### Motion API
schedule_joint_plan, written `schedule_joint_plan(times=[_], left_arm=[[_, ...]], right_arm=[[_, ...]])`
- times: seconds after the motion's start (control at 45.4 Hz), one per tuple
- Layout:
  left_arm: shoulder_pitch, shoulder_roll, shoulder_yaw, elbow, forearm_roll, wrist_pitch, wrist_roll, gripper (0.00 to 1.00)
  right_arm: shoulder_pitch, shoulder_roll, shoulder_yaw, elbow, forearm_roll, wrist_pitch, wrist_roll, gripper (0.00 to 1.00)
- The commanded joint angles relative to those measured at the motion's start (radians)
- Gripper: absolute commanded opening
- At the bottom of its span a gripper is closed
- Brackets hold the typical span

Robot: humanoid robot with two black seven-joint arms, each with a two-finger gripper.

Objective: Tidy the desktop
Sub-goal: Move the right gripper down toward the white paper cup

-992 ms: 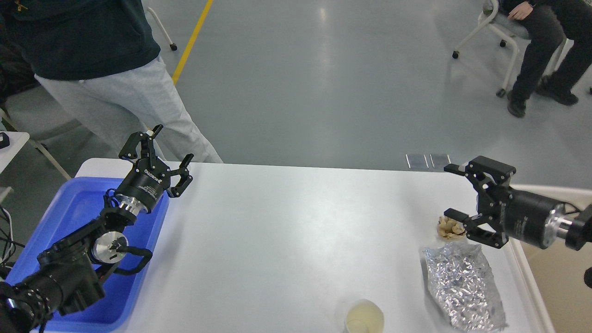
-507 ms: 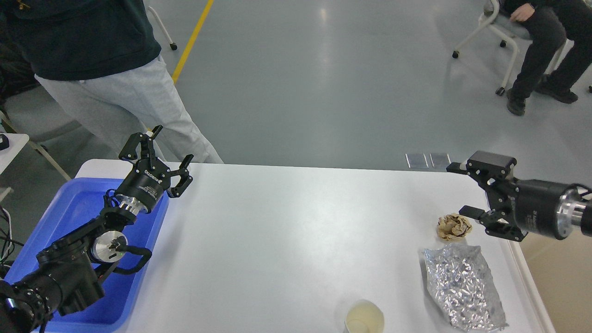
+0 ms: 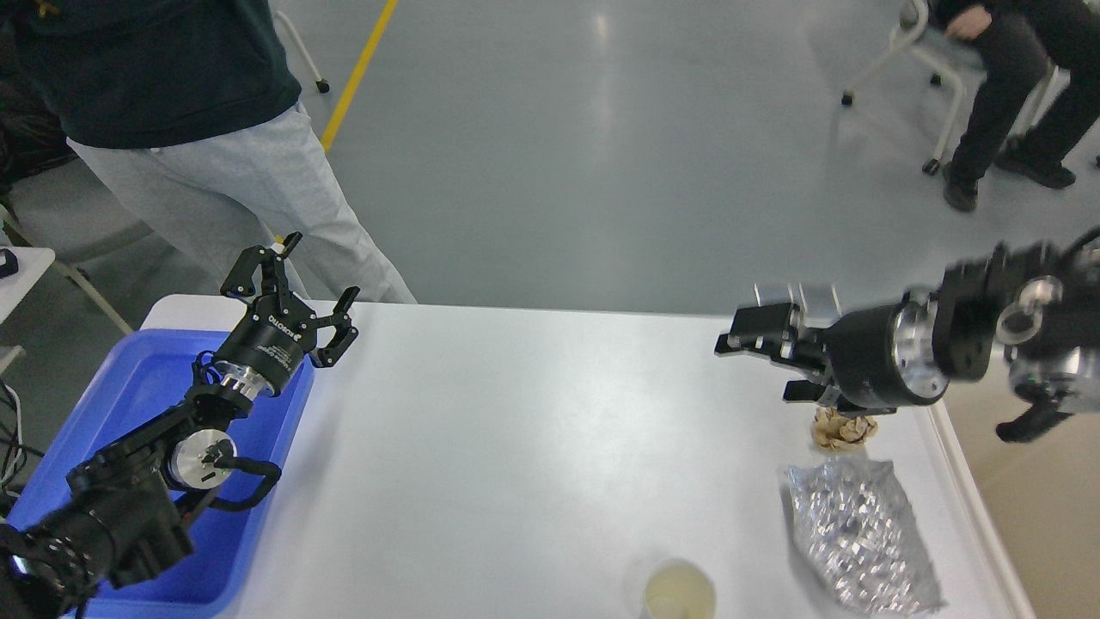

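Note:
The white desktop [image 3: 533, 447] fills the lower view. A crumpled brown paper ball [image 3: 842, 428] lies near its right edge, with a crumpled silver foil sheet [image 3: 864, 533] in front of it and a paper cup of pale liquid [image 3: 679, 593] at the near edge. My right gripper [image 3: 765, 361] is open and empty. It points left, hovering just above and left of the paper ball, and is blurred. My left gripper [image 3: 296, 288] is open and empty, raised over the far right corner of the blue tray [image 3: 137, 387].
A person in grey trousers [image 3: 232, 189] stands close behind the table's far left corner. A seated person [image 3: 1014, 86] and a wheeled chair are at the far right. A beige surface [image 3: 1040, 516] lies beyond the table's right edge.
My right arm has swung in and turned, carrying its open gripper leftward over the table, past the paper ball. The left arm has not moved.

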Motion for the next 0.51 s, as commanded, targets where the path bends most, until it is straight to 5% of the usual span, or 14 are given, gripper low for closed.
schedule_joint_plan(times=[0.0, 0.265, 0.485], left_arm=[[0.0, 0.001, -0.001, 0.0, 0.0, 0.001, -0.002, 1.0], [0.0, 0.0, -0.001, 0.0, 0.0, 0.001, -0.002, 1.0], [0.0, 0.0, -0.001, 0.0, 0.0, 0.001, -0.002, 1.0]], right_arm=[[0.138, 0.285, -0.177, 0.0, 0.04, -0.046, 0.005, 1.0], [0.167, 0.517, -0.269, 0.0, 0.024, -0.04, 0.008, 1.0], [0.152, 0.54, -0.323, 0.0, 0.02, -0.032, 0.036, 1.0]])
